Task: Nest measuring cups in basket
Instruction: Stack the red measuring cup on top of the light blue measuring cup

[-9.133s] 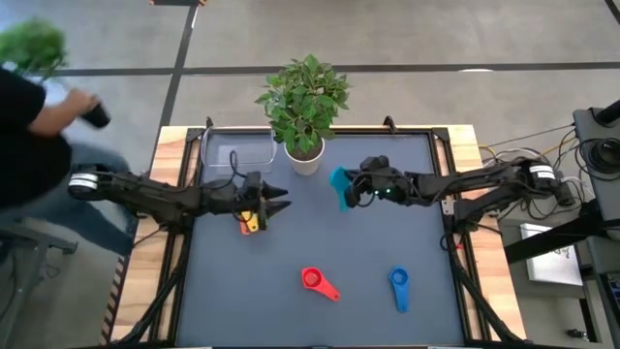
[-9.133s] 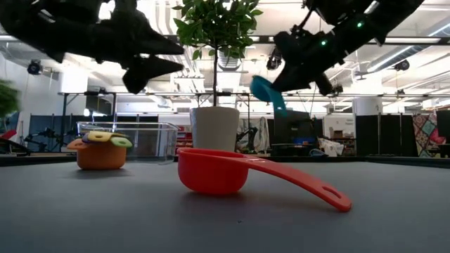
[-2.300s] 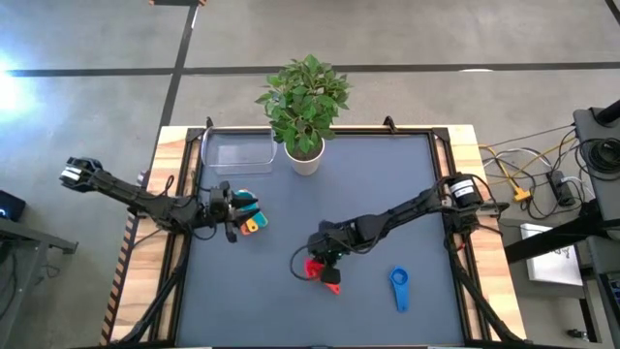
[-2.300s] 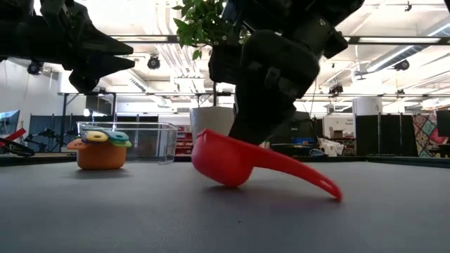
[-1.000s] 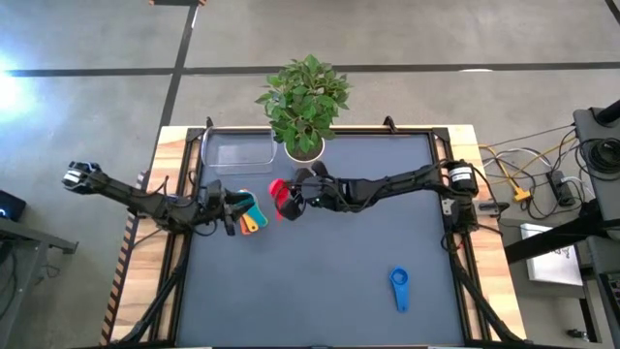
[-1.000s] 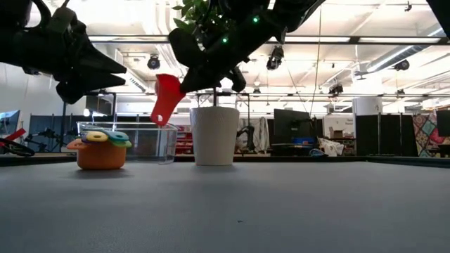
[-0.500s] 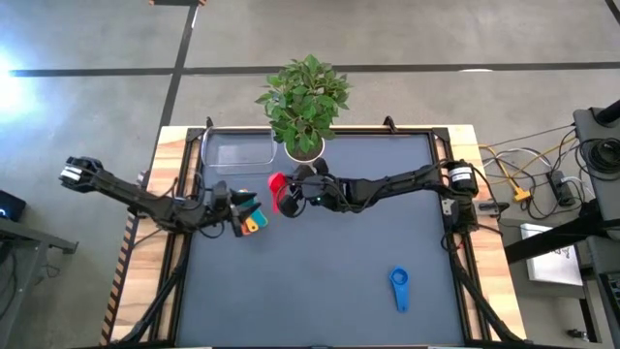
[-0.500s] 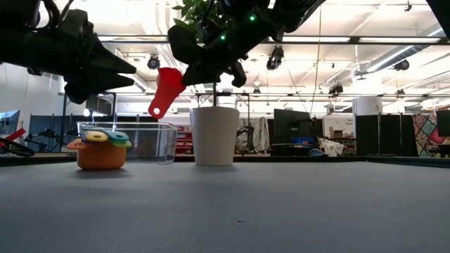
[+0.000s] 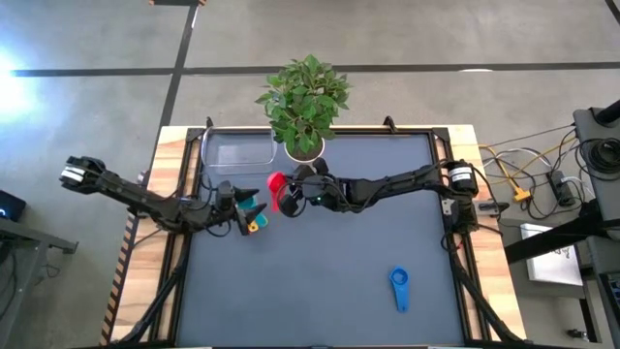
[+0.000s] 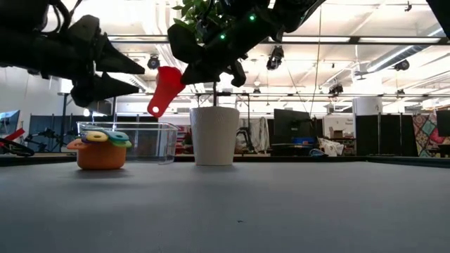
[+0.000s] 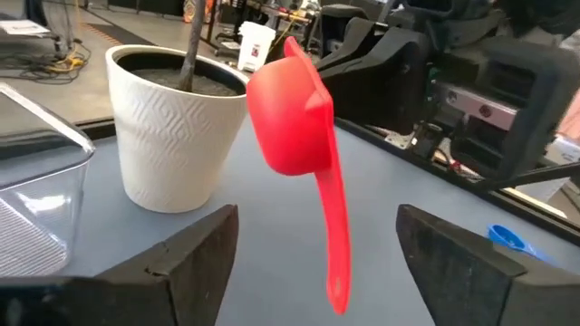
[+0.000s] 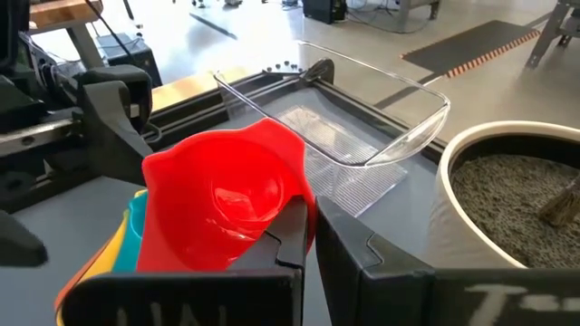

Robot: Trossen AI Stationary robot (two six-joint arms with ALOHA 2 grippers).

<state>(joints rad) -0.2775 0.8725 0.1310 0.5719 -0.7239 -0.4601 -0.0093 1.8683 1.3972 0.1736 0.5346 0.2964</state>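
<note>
Red cup in the air, held by my right gripper (image 9: 288, 197).

Its fingers are clamped on the red measuring cup (image 9: 277, 187), handle hanging down, at the plant pot's (image 9: 303, 155) seven o'clock. My left gripper (image 9: 247, 212) hovers spread open over the nested cup stack (image 10: 100, 148). The clear basket (image 9: 238, 153) sits at the stack's twelve o'clock; the blue cup (image 9: 398, 287) lies well apart at four.

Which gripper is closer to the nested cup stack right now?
Left. The left gripper, open, hovers right over the nested cup stack. The right gripper is off to the stack's right in the high view, nearer the plant pot, holding the red cup in the air.
</note>
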